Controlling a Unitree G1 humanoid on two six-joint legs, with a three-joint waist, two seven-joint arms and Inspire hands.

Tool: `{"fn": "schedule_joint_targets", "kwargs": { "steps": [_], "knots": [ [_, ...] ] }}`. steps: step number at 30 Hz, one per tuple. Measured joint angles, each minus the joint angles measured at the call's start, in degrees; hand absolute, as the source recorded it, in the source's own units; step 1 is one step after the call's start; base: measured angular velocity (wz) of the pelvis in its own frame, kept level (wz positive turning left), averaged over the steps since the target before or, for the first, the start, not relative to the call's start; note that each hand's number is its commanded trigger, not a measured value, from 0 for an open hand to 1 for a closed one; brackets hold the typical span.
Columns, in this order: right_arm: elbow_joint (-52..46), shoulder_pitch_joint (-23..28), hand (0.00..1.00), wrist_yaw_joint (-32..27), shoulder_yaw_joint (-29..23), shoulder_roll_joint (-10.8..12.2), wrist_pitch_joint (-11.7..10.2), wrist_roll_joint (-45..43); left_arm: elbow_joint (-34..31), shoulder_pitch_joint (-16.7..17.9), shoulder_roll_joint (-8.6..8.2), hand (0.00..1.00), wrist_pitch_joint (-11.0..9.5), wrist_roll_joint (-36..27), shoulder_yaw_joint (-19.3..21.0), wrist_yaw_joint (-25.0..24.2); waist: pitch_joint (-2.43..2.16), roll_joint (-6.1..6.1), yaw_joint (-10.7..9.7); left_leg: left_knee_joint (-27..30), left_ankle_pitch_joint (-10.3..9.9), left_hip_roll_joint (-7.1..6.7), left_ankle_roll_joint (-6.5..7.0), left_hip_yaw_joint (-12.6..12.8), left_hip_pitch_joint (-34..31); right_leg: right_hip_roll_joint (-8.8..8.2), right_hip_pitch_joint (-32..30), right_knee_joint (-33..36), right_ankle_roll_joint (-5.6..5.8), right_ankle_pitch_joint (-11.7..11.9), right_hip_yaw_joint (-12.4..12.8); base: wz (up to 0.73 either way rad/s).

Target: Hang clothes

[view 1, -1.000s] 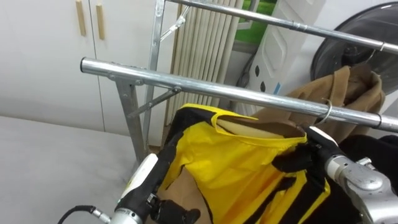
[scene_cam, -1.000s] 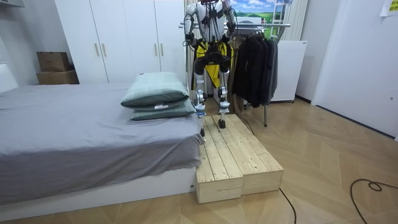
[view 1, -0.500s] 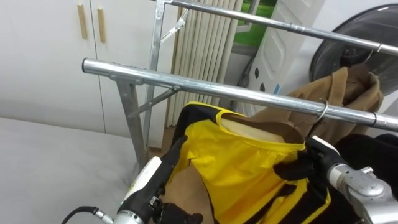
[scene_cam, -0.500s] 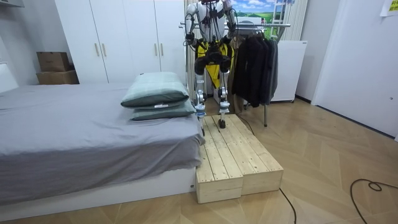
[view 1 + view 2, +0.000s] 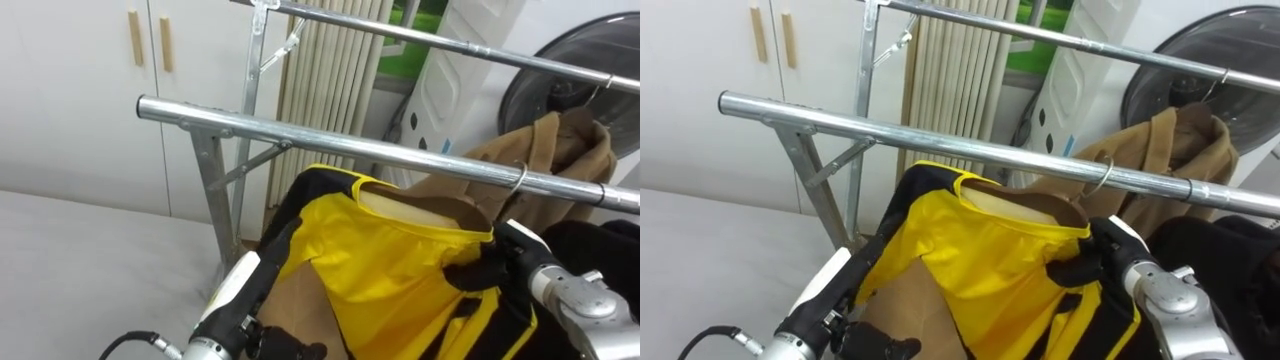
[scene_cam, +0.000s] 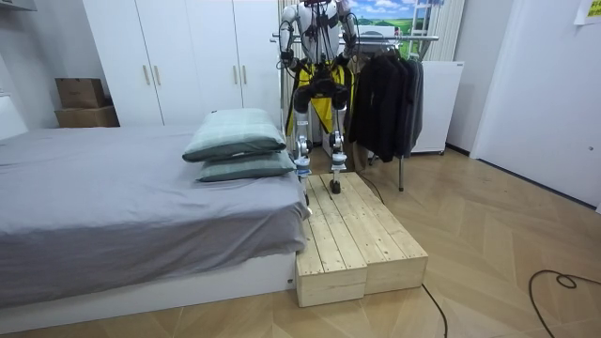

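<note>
The yellow jacket, black at its edges, hangs spread on a hanger just below the near rail of the clothes rack. Its collar is open toward the camera and a brown lining shows inside. The hanger hook looks to be curved over that rail, toward the right end, so the garment's weight seems to rest at least partly on the bar. Hooking looks done or nearly done, and what remains is probably letting go.

The right hand is at the jacket's right shoulder, its dark fingers clenched on the cloth just under the hook (a sensible place to steer the hook from). The left hand is low and near, under the jacket's left side, with its fingers wide open. It is tucked against the fabric there, but it grips nothing.

Farther off and to the right, a tan coat hangs from the far rail. In the room view the robot stands at the far end of a wooden platform, facing the rack. Dark clothes hang to the room view's right of it, and the bed lies on the room view's left.
</note>
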Motion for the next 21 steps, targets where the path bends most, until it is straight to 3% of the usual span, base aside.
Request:
{"fn": "schedule_joint_targets", "kwargs": {
  "steps": [18,19,20,21],
  "knots": [
    [-0.5,0.4,0.0,-1.0,0.1,0.1,0.1,-2.2,0.0,-0.1,-0.45,0.0,0.0,0.1,0.0,-0.3,-0.38,-0.4,0.2,0.1,0.0,0.0,-0.01,0.5,0.1,0.04,0.0,0.1,-0.01,0.0,0.3,0.0],
    [-1.2,0.9,0.63,-1.0,0.2,0.1,0.1,-2.2,0.0,-0.3,-0.46,0.0,0.0,0.2,0.0,-0.3,-0.41,-0.35,0.3,0.1,0.0,0.0,-0.01,0.6,0.2,0.13,0.0,0.1,-0.02,0.0,0.6,-0.05],
    [-2.0,1.3,1.0,-1.0,0.3,0.1,0.1,-2.2,0.0,-0.5,-0.46,0.0,0.0,0.2,0.0,-0.3,-0.41,-0.34,0.4,0.1,0.0,0.01,-0.01,0.6,0.2,0.15,-0.1,0.1,-0.02,0.0,0.7,-0.07],
    [-3.5,1.7,1.0,-1.0,0.7,0.3,0.1,-2.3,0.0,-0.7,-0.46,0.0,0.0,0.2,0.1,-0.1,-0.46,-0.24,0.6,0.1,0.0,0.0,-0.01,0.8,0.2,0.19,-0.2,0.2,-0.04,0.0,0.9,-0.06]
  ]
}}
